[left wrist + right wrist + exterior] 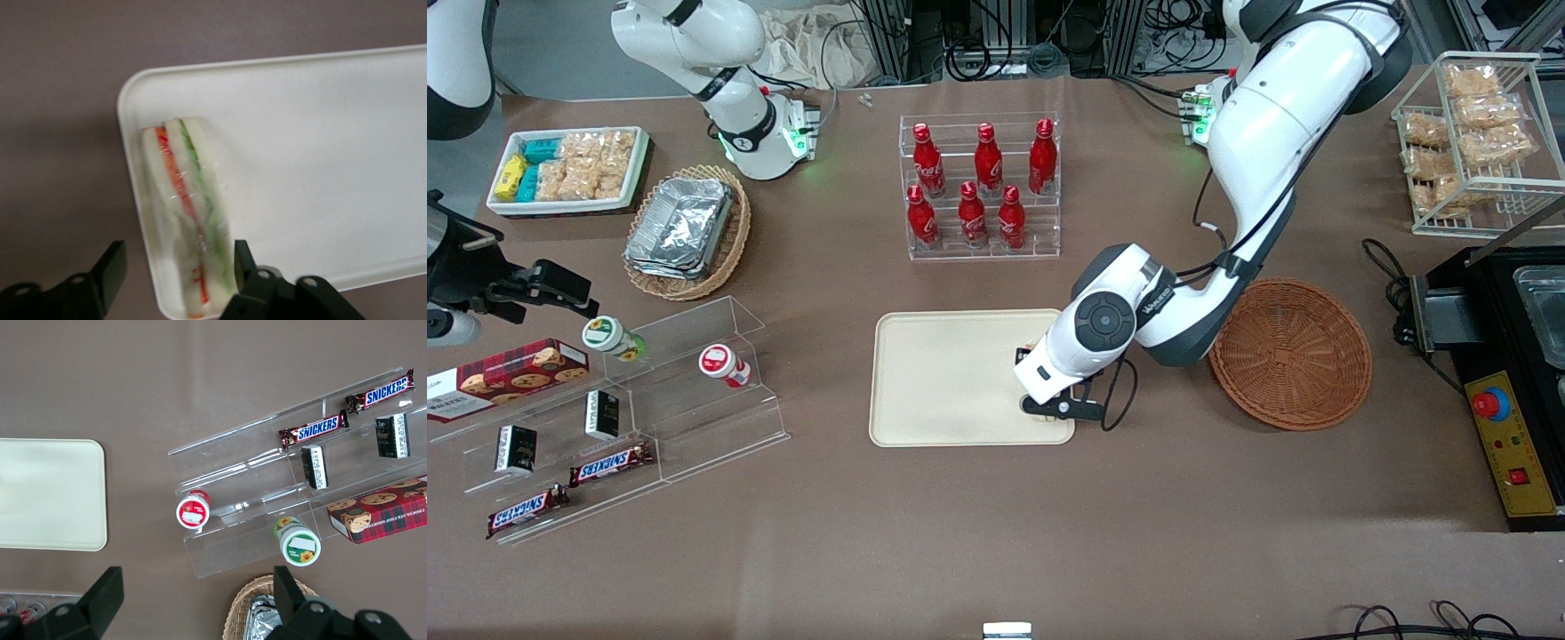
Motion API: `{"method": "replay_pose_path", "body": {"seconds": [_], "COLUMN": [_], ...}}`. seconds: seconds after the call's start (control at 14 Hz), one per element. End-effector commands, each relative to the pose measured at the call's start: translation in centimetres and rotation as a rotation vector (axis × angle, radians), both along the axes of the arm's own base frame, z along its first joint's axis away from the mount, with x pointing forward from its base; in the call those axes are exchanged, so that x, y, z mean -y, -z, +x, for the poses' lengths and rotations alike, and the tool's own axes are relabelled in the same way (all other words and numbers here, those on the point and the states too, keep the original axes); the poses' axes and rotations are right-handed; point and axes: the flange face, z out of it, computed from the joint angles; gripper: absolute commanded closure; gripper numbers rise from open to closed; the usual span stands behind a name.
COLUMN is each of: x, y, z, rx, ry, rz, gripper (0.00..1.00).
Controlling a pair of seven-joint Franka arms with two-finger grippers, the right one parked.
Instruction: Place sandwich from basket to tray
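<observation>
Brown table: sandwich [190, 220] is set on tray [320, 167], between open jaws of gripper [179, 270]; straight lift-off is needed.

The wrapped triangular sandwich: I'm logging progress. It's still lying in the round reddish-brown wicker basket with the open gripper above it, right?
No. The wrapped triangular sandwich lies on the cream-beige rectangular tray, as the left wrist view shows; the round reddish-brown wicker basket is empty. The gripper is open above the sandwich.
</observation>
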Motion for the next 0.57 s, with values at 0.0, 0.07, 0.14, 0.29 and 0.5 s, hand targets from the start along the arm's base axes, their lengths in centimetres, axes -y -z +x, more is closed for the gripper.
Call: {"method": "replay_pose_path", "body": {"seconds": [0.0,0.07,0.14,0.29,0.5], "x": [-4.2,-5.2,-6.6,-11.4,-19.5], "y": [-6.0,-8.1,-9.9,-13.6,-19.5], "z": [0.9,0.7,0.7,1.6,2.5], "rx": [0.017,0.022,0.024,0.017,0.030], "ry": [0.025,0.047,0.051,0.088,0.116], "rz": [0.070,0.093,0.114,0.145,0.174], "gripper": [0.00,0.00,0.00,0.00,0.00]}}
